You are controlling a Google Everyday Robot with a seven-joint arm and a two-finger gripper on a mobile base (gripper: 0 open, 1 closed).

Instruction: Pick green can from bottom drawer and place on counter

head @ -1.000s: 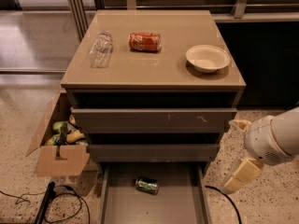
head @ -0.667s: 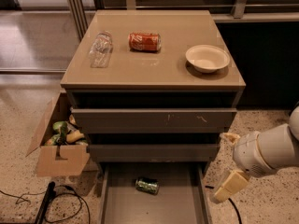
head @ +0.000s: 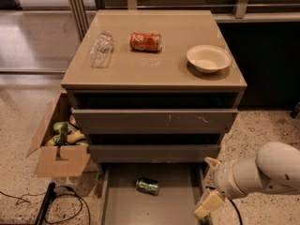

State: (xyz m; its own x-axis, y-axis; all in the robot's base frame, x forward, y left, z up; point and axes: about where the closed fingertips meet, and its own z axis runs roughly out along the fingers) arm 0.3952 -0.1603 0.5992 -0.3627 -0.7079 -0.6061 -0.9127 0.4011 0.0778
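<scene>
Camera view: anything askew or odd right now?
The green can lies on its side in the bottom drawer; the red can and plastic bottle lie tipped on the counter. The gripper sits open at the drawer's right edge.

Speckled terrazzo floor surrounds a grey-brown drawer cabinet. Just beside it on the picture's left sits an open cardboard box — black cables trail in front of it. Behind, metal posts stand before a glossy pale floor; a dark panel fills the right. The gripper hangs low at the cabinet's right, fingers spread.
</scene>
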